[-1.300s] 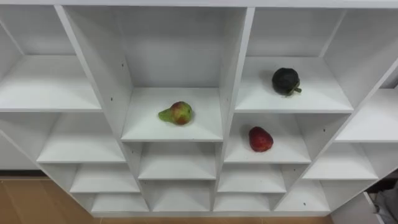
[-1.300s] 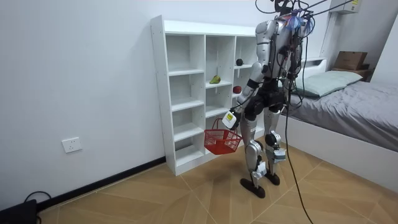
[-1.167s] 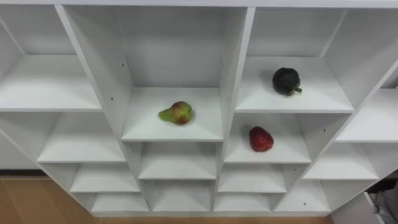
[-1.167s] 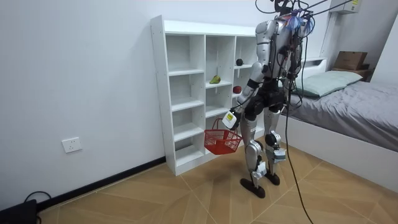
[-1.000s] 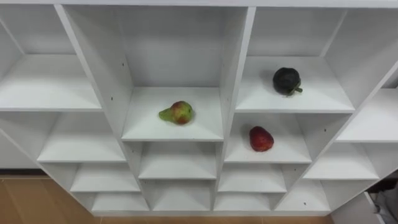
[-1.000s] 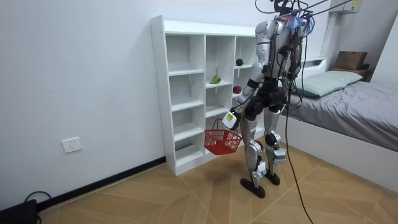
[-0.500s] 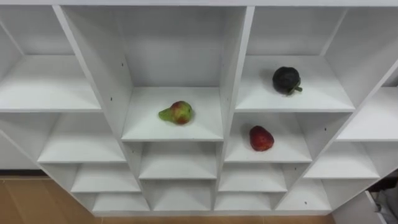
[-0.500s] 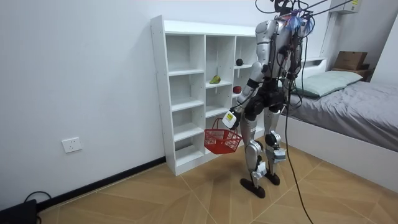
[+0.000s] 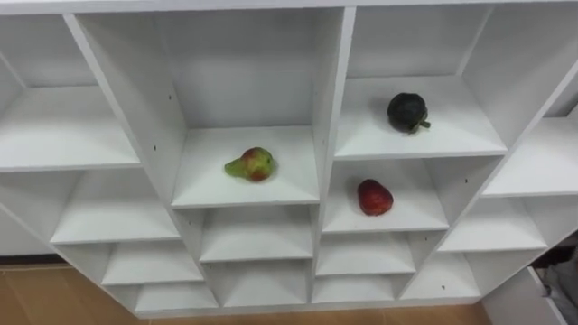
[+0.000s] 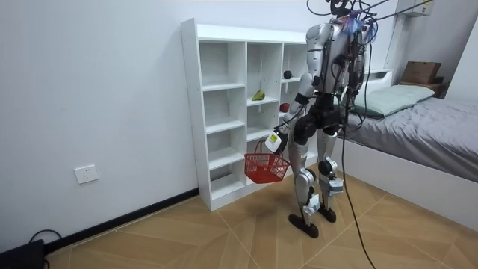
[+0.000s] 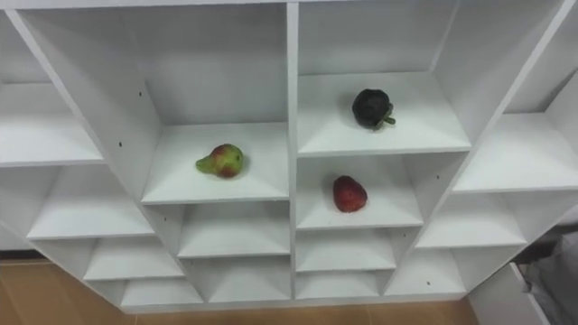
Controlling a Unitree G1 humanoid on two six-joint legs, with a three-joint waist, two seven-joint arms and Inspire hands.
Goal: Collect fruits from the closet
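— Where are the fruits?
— In the closet (image 9: 63,126): a pear (image 9: 252,164) at the centre, a dark fruit (image 9: 407,112) at the upper right, a red fruit (image 9: 374,197) one cell below it.
— And the hands?
— At the room view's middle, the left hand (image 10: 273,141) is curled round the handle of a basket (image 10: 266,169).

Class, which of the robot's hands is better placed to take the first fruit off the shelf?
Right, probably: the left hand carries the red basket by its handle, so it cannot grasp the pear.
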